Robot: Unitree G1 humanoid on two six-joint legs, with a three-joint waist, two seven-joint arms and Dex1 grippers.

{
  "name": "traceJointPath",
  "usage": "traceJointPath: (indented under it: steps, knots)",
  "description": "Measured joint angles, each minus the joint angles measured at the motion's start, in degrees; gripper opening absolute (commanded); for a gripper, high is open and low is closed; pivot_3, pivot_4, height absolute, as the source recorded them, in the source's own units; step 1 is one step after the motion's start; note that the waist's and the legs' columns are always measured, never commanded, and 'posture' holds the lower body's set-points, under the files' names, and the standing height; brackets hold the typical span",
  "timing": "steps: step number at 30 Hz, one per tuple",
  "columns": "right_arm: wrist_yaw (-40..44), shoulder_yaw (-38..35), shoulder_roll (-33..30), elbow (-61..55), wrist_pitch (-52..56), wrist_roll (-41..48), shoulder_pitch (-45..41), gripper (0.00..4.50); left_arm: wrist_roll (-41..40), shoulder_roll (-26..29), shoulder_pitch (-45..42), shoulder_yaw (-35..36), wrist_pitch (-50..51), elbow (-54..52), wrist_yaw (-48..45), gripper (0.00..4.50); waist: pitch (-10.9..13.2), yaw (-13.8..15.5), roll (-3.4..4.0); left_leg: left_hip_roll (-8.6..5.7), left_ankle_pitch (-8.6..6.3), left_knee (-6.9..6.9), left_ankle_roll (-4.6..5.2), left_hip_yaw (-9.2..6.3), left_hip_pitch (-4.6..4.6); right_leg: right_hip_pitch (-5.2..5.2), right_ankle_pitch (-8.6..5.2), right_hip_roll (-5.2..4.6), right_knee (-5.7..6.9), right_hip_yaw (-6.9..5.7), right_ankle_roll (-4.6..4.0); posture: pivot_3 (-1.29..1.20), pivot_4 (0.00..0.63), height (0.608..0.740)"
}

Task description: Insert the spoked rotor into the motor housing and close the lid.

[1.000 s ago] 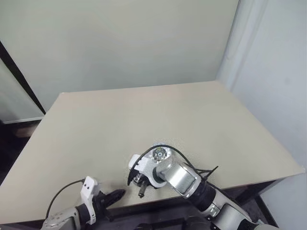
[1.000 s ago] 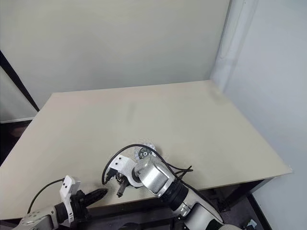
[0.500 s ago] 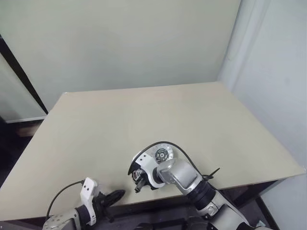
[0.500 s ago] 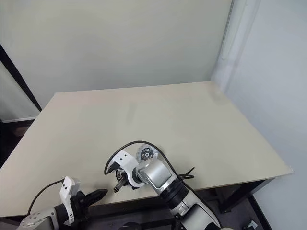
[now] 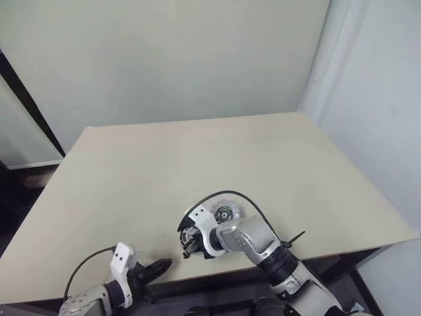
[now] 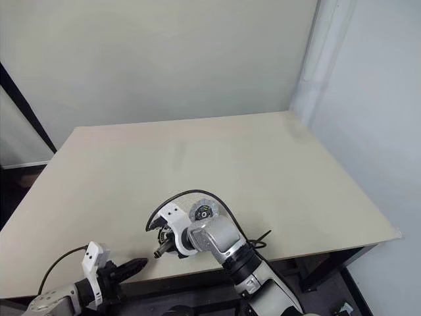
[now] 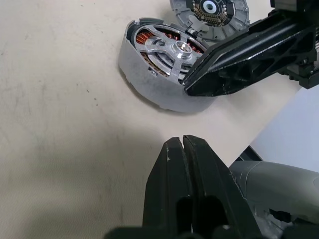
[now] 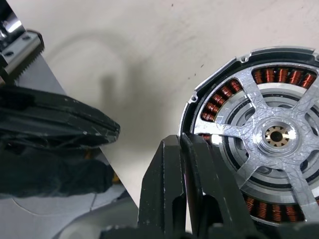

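At right claw (image 7: 192, 84) tips: motor housing (image 7: 162, 67)

A broad beige table (image 5: 197, 158) is seen from above, its top plain and evenly lit. Behind its far edge a pale greenish wall (image 5: 171, 59) is set. On the right a white wall (image 5: 375, 99) is met at a lighter corner strip. At the far left a dark diagonal frame (image 5: 29, 99) is seen, with dark floor (image 5: 20, 197) below it.
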Motion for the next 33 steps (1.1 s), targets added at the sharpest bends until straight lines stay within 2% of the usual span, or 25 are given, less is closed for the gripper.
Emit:
traceJointPath:
  steps: [5,6,7,10,18,23,33]
  knots:
    - [-1.35,0.55,-0.01,0.00,-1.16,1.12,0.00,0.02,0.08,0.00,-0.07,0.00,-0.02,0.33,-0.01,0.00,0.00,-0.02,0.00,0.00,0.00,0.00,0.00,0.02,-0.01,-0.02,0.00,0.00,0.00,0.00,0.00,0.00,0.000,0.740]
    - [-1.34,1.01,-0.02,0.02,-1.25,1.07,0.00,0.45,0.07,0.00,-0.09,0.00,-0.02,0.33,-0.01,0.00,0.00,-0.03,0.00,0.01,0.00,0.00,0.00,0.02,-0.01,-0.03,0.00,0.00,0.00,0.00,0.00,0.00,0.000,0.740]
    - [-1.04,1.46,-0.03,0.00,-1.30,1.13,-0.01,0.63,0.07,0.00,-0.11,0.00,-0.01,0.33,-0.01,0.00,0.00,-0.05,-0.01,0.02,0.00,0.00,0.00,0.03,-0.02,-0.04,0.00,0.01,0.00,0.00,0.00,0.00,0.000,0.740]
    - [0.47,3.32,-0.09,-0.54,-1.62,1.28,-0.06,1.58,0.08,0.00,-0.16,0.00,-0.02,0.33,-0.01,0.00,0.00,-0.05,-0.01,0.03,-0.01,-0.03,0.01,0.02,-0.05,-0.08,0.01,0.03,0.00,0.00,0.00,0.00,0.000,0.740]
    - [4.44,8.22,-1.20,-6.24,-4.10,0.76,-3.78,4.46,0.10,0.02,-0.30,0.00,-0.01,0.43,-0.09,0.00,-0.01,-0.03,-0.01,0.03,-0.01,-0.03,0.02,0.01,-0.13,-0.15,0.08,0.03,0.00,-0.01,0.08,0.00,0.000,0.740]
    - [5.83,9.33,-8.35,-14.47,-7.26,-0.59,-4.79,4.46,0.10,0.10,-0.66,0.01,-0.01,0.66,-0.15,0.00,-0.02,0.00,-0.03,-0.02,-0.01,0.03,0.01,-0.02,-0.31,-0.18,0.09,0.00,-0.03,-0.03,0.10,0.00,0.000,0.740]
    - [3.72,1.72,-22.07,-14.94,-18.77,-8.66,-7.97,4.46,-0.08,-0.97,-2.09,1.58,-1.70,1.47,0.71,0.00,-0.07,0.01,-0.11,-0.01,-0.01,0.04,0.02,0.02,-0.37,-0.18,0.24,0.02,-0.05,-0.04,-0.14,0.00,0.000,0.740]
